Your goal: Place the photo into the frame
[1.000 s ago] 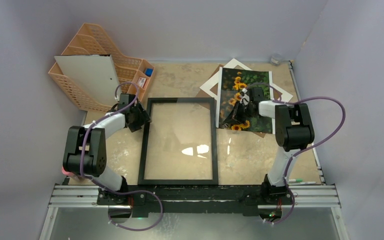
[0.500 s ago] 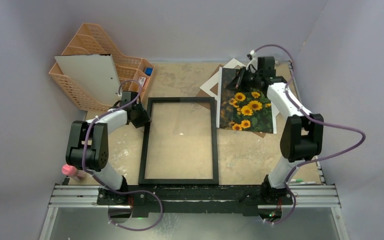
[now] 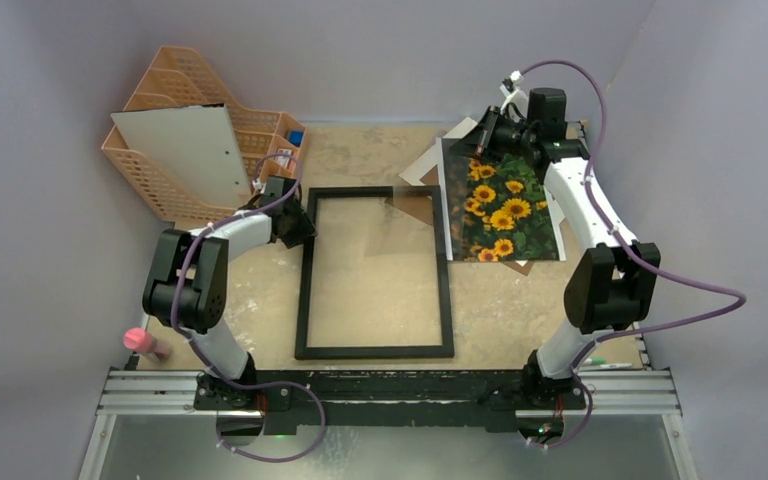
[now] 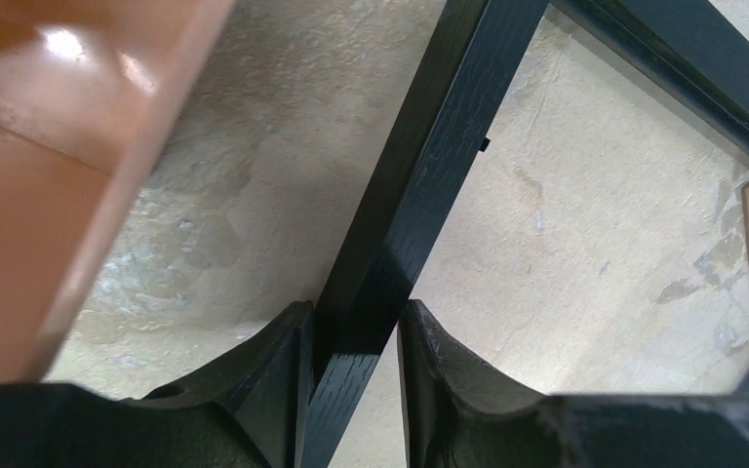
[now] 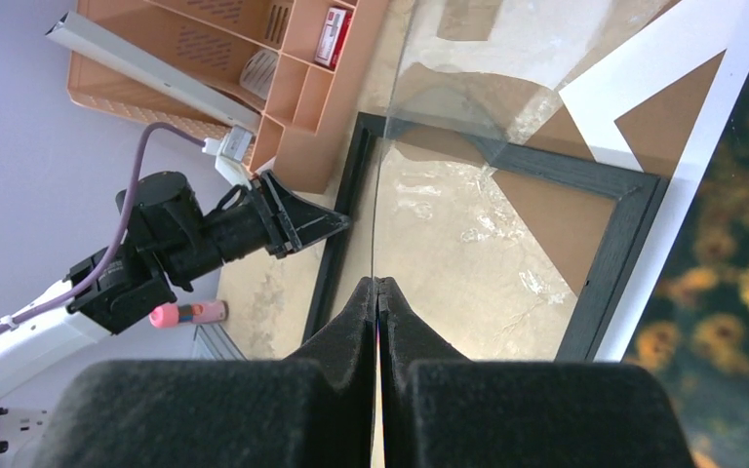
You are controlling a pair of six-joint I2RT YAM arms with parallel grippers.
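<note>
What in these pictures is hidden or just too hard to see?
- Top view: clear pane in the right gripper, almost see-through, outline untraceable.
- Top view: photo's far edge, partly under the right gripper.
- Left wrist view: frame, cut off by the picture's edges; only two bars show, one in the left gripper.
- Right wrist view: print on the red box in the orange basket, too small to read.

Black frame (image 4: pixel 419 195) up close: matt, with a fine wood-like grain along the bar. There's the glass pane (image 5: pixel 478 58), clear and shiny, throwing pale reflections. The photo (image 3: pixel 505 205) is a glossy print. Tabletop (image 3: pixel 500 310) looks rough, mottled beige and patchy. Basket organiser (image 3: pixel 185 78) is orange plastic mesh. White mat board (image 3: pixel 418 173) reads matt, the brown board (image 5: pixel 678 107) under it flat and dull.
</note>
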